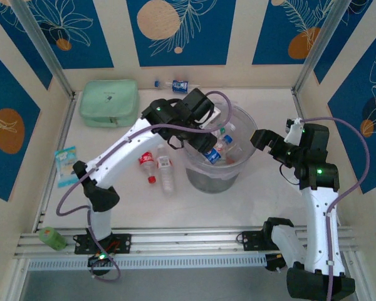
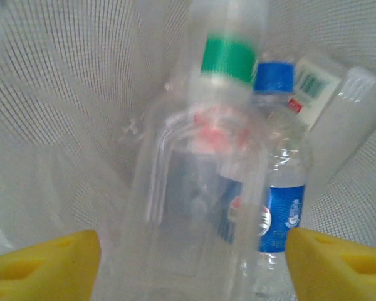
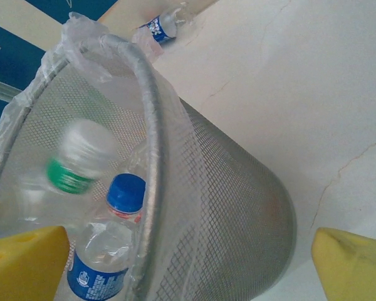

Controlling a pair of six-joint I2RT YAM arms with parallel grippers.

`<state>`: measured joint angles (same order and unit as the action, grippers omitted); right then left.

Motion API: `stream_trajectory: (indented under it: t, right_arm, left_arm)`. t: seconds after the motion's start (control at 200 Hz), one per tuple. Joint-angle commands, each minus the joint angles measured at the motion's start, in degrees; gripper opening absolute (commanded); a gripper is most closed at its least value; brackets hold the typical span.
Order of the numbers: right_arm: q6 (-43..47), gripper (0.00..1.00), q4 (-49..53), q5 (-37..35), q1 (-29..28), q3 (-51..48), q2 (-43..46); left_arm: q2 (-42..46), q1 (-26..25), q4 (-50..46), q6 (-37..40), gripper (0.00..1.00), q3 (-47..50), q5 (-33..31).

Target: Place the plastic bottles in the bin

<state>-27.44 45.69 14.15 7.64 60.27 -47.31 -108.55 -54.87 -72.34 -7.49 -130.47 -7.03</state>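
Plastic bottles (image 1: 216,150) were seen already lying inside the bin (image 1: 203,180), several heaped together, among them a blue-capped bottle (image 2: 282,188) with a blue label; the task was judged well advanced but not finished. A green-labelled bottle (image 2: 225,59) was caught blurred inside the bin, between the yellow pads of the left gripper (image 2: 191,266), which was held above the bin with its jaws spread wide and clear of the bottle on both sides; it was judged to be dropping free. The right gripper (image 3: 188,266) was held just beside the bin, jaws wide and empty. Three bottles were left on the table: a red-labelled bottle (image 1: 147,162) and a white-labelled bottle (image 1: 167,174) near the bin, beside the left arm, and a blue-labelled bottle (image 1: 178,85) beyond the bin by the far wall. The bin was shown as round, tapered, fine grey mesh under a smooth tubular rim, lined with a crinkled clear bag; the bottles were thin, clear and slender, with ridged screw caps.
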Motion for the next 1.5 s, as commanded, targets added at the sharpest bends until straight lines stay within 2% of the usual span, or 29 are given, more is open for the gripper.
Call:
stream_trajectory:
  t: [0.0, 0.14, 0.3, 0.4, 0.585, 0.725, 0.911, 1.071, 1.156, 1.206, 1.256, 1.301, 1.496]
  right_arm:
    - [0.0, 1.00, 0.5, 1.9, 0.3, 0.7, 0.4]
    - [-0.4, 0.99, 0.9, 2.3, 0.3, 1.2, 0.6]
    - [-0.2, 1.00, 1.7, 2.1, 0.3, 1.2, 1.1]
    - [-0.5, 0.99, 1.7, 2.1, 0.3, 0.9, 1.4]
    - [-0.2, 0.99, 1.8, 2.1, 0.3, 1.0, 1.3]
    - [0.0, 0.99, 1.6, 1.8, 0.3, 0.6, 1.3]
    - [0.0, 1.00, 1.3, 2.3, 0.3, 0.0, 1.4]
    - [0.5, 0.99, 1.3, 1.9, 0.4, -0.2, 1.5]
    - [0.4, 0.99, 1.1, 2.4, 0.3, -0.3, 1.3]
    - [0.4, 0.99, 1.2, 2.7, 0.3, -0.4, 1.4]
    - [0.4, 0.99, 1.4, 2.9, 0.3, -0.4, 1.3]
    - [0.5, 0.99, 1.6, 3.1, 0.3, -0.4, 1.4]
    - [0.5, 0.99, 3.0, 3.1, 0.3, 0.0, 2.2]
  left_arm:
    - [1.2, 0.4, -0.7, 2.3, 0.85, -3.2, 4.7]
    - [-2.0, 0.6, -0.8, 2.4, 0.86, -6.0, 4.2]
    - [-4.4, 0.8, 1.3, 1.5, 0.62, -5.7, 2.6]
    - [-5.4, 1.0, 3.1, 0.1, 0.52, -2.6, 4.0]
    - [-6.9, 1.2, 5.2, -1.3, 0.46, -0.4, 7.4]
    - [-1.6, 1.8, 11.6, -2.4, 0.46, 0.2, 7.5]
    - [6.5, 5.7, 22.0, -6.0, 0.60, 3.2, 9.6]
    - [14.4, 17.3, 38.9, -18.1, 0.67, 17.8, 16.1]
    - [16.2, 22.5, 46.8, -23.0, 0.72, 24.8, 16.2]
    - [15.9, 24.4, 49.6, -23.9, 0.79, 27.1, 14.2]
    - [14.9, 26.0, 52.7, -24.9, 0.90, 29.0, 12.2]
    - [13.0, 27.5, 54.9, -25.8, 0.95, 29.8, 11.5]
    - [-2.8, 33.3, 61.7, -39.0, 0.98, 25.5, 12.2]
